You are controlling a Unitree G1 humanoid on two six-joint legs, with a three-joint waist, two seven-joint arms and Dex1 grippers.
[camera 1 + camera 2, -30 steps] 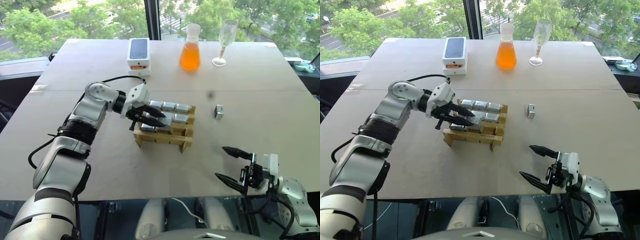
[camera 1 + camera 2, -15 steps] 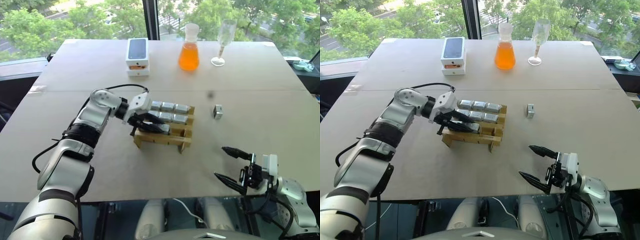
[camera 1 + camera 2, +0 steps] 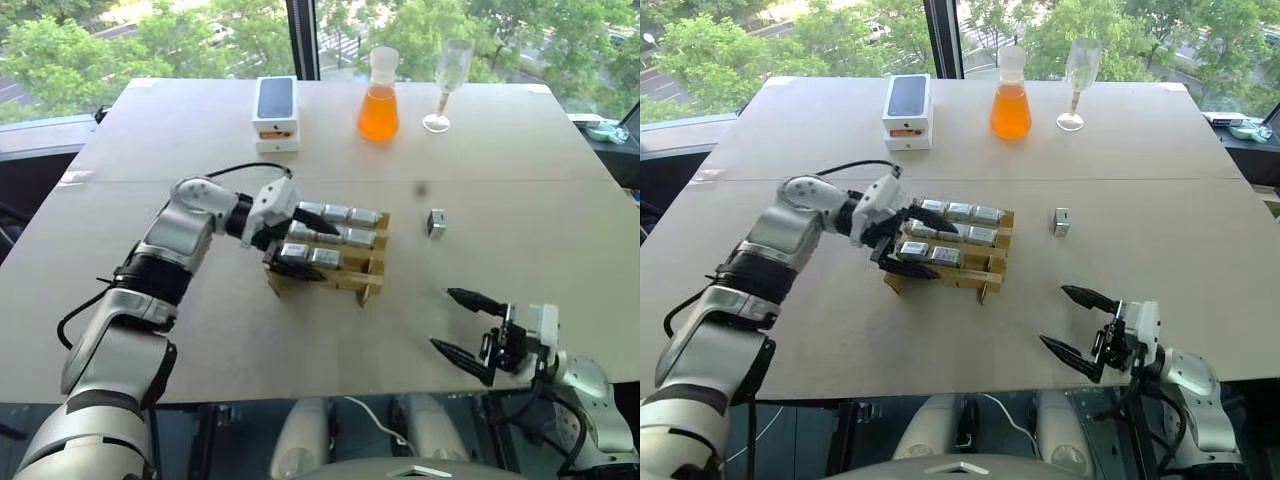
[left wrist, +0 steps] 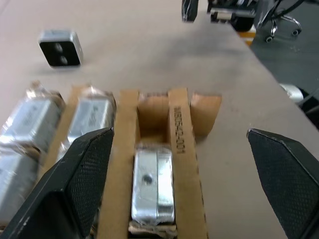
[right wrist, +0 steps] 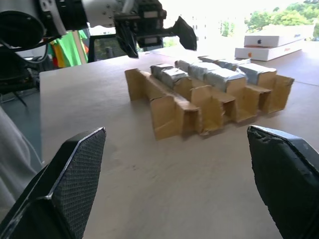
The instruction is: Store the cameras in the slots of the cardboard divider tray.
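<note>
Left claw (image 3: 299,246) hides part of tray's (image 3: 345,280) near-left slots; spread wide over them, holding nothing. Tray mid-bench (image 3: 200,330), eight cameras (image 3: 327,258) slotted. Left wrist view shows front-right slot (image 4: 152,117) vacant. One loose camera (image 3: 437,223) to the tray's right. Right claw (image 3: 468,326) spread wide, holding nothing, near the front edge.

Left hand (image 3: 302,243) has opened, leaving camera (image 3: 325,257) slotted
</note>
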